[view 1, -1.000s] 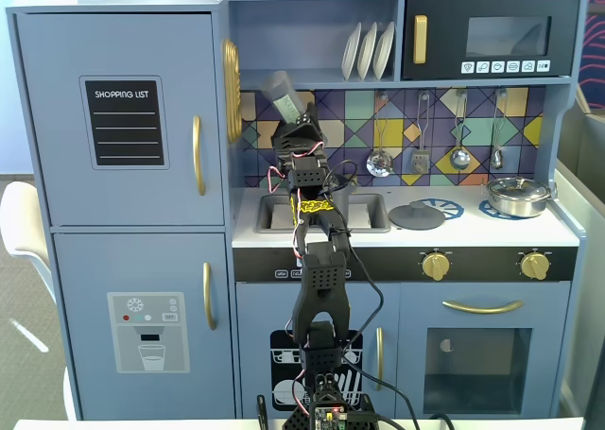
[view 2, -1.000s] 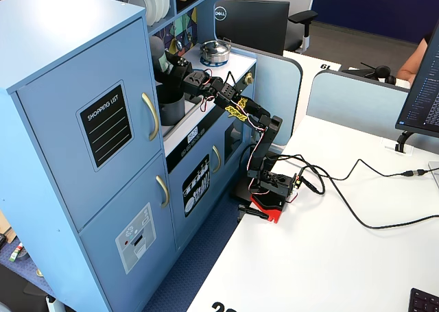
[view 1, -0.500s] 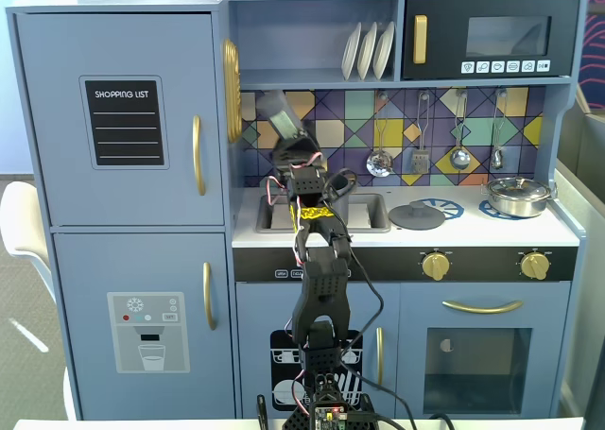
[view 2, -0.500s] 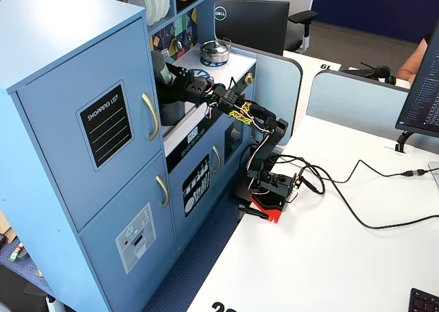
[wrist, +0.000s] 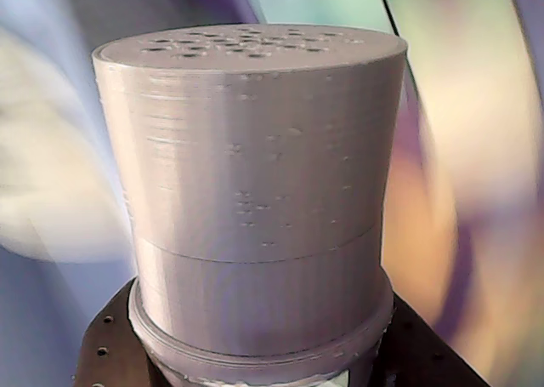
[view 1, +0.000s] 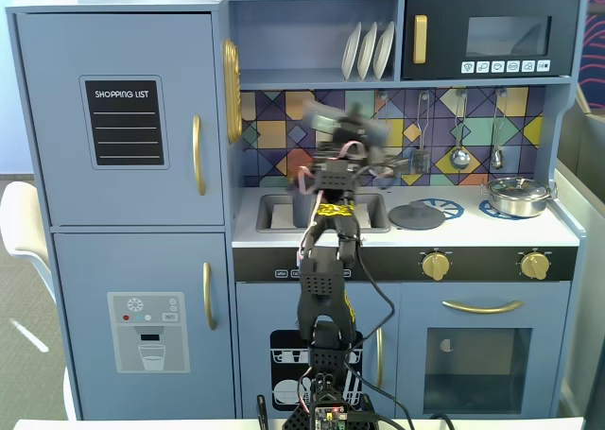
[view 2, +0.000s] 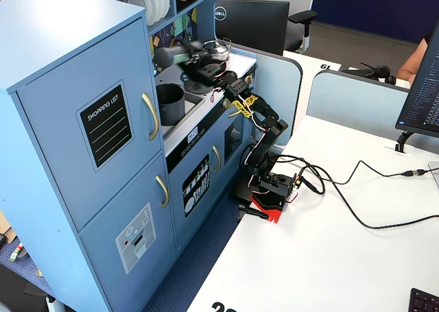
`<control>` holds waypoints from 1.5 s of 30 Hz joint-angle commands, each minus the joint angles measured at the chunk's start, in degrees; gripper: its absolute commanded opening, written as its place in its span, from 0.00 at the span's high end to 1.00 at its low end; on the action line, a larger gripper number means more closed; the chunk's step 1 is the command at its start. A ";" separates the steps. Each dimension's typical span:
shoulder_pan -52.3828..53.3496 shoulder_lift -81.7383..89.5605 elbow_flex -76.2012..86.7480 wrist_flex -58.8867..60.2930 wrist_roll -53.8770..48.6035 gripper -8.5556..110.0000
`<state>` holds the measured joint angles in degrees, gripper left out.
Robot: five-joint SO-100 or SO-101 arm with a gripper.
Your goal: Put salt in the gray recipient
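- The toy kitchen's pale counter [view 1: 454,230] is carrying the things; it is running from the sink [view 1: 279,213] on the left of a fixed view to the stove area on the right.
- A flat gray round lid [view 1: 416,216] is lying directly on the counter, just right of the sink.
- A shiny silver pan [view 1: 518,197] is sitting on the counter's far right, well apart from the lid.
- The gray recipient [view 2: 170,103] is standing upright at the sink end of the counter in a fixed view; whether it is resting in the basin or beside it cannot be told.
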<state>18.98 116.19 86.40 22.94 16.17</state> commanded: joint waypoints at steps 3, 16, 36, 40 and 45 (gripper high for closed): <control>20.39 5.62 3.52 -4.22 -38.76 0.93; 32.78 -6.15 5.19 -28.30 -98.79 0.93; 32.08 -16.44 9.14 -32.34 -103.10 0.93; 32.34 -17.14 9.84 -32.43 -103.01 0.93; 32.52 -18.63 9.93 -33.57 -102.66 0.93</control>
<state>50.98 96.77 96.68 -8.61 -86.75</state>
